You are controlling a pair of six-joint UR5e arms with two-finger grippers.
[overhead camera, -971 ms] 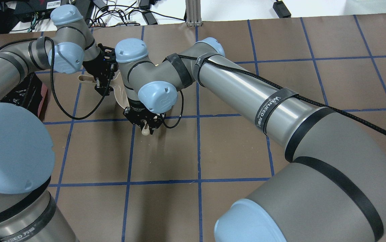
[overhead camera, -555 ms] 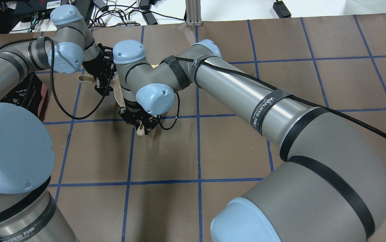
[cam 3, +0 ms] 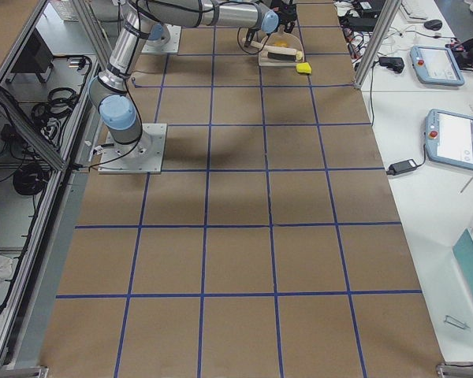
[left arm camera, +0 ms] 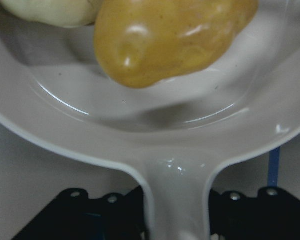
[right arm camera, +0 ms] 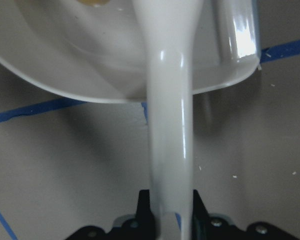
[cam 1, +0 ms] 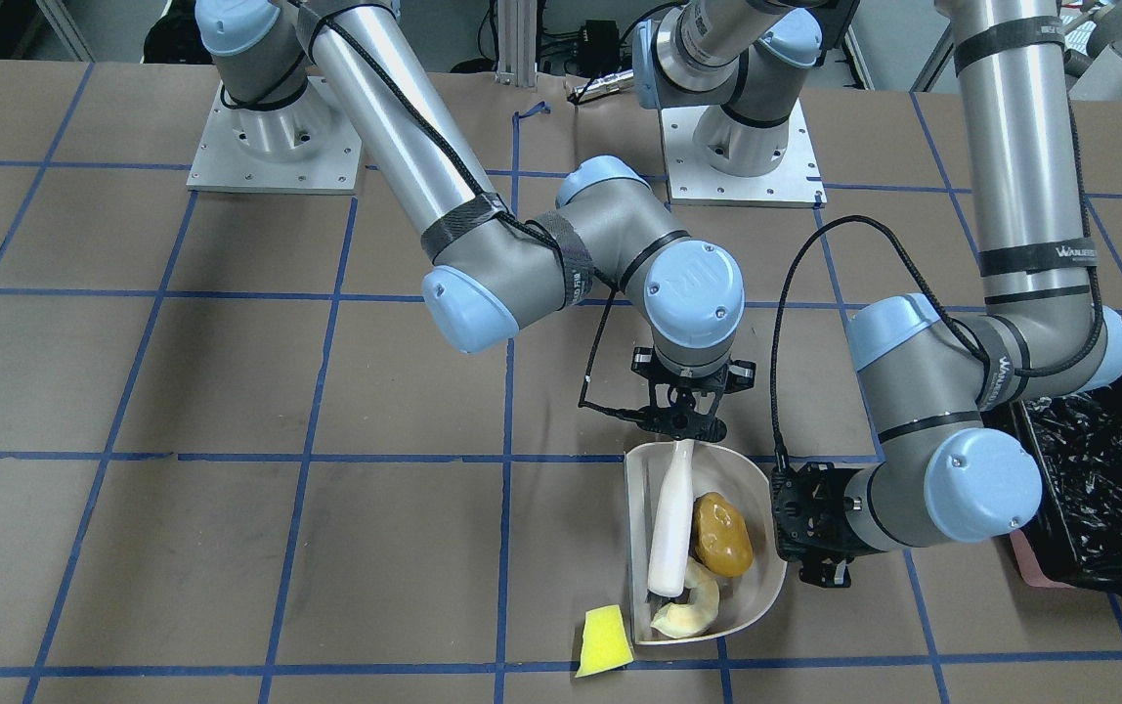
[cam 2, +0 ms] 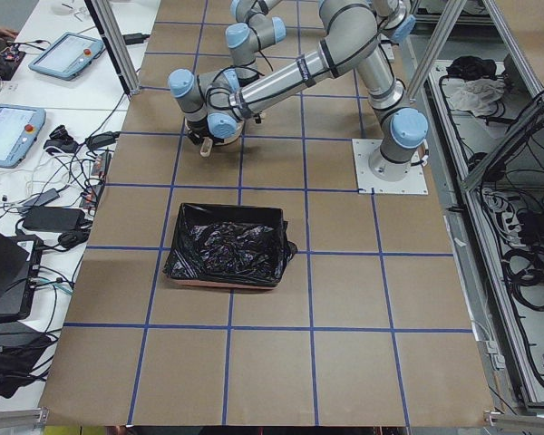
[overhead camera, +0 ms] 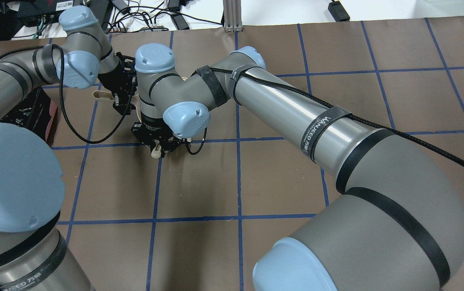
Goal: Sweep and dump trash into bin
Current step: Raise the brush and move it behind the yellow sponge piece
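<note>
my right gripper (cam 1: 683, 425) is clenched on the white brush (cam 1: 668, 533), whose long axis runs away from me along the dustpan (cam 1: 756, 596) mouth. my left gripper (cam 1: 796, 523) grasps the pan's handle. the amber lump (cam 1: 722, 533) and crescent (cam 1: 683, 611) lie inside. 1 yellow wedge (cam 1: 605, 640) sits outside, just beside the mouth's far corner and to the brush head's right. the bin (cam 1: 1099, 469) waits at my left.

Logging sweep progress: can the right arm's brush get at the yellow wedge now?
Probably yes: the yellow wedge lies uncovered beside the dustpan mouth, close to the tip of the brush held by the right gripper.
</note>
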